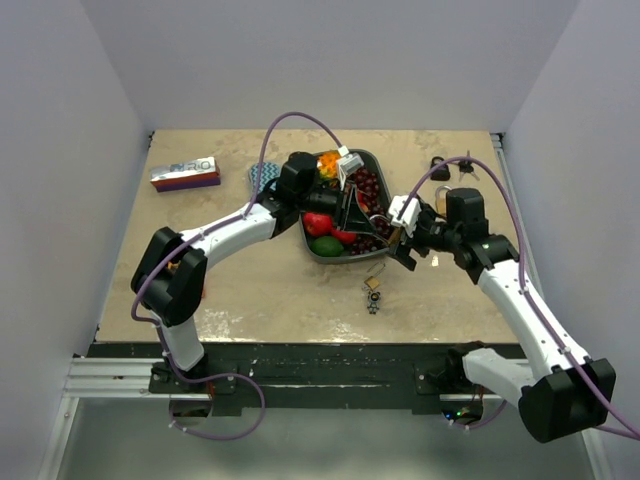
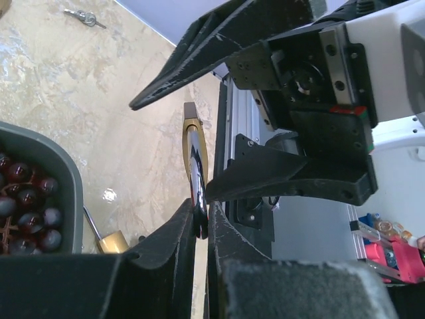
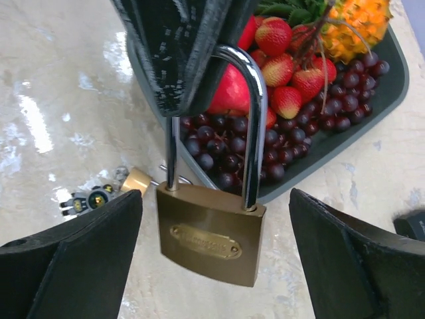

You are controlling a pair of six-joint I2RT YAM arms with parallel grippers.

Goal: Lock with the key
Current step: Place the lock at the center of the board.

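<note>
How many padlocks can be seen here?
4: a brass padlock hanging by its shackle from the left gripper, a small padlock on the table beside the tray, and two more at the far right, one black and one brass.

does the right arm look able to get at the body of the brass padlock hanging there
Probably yes. The right gripper is open, with a finger on each side of the brass padlock and nothing between. The left gripper pinches only the steel shackle above.
</note>
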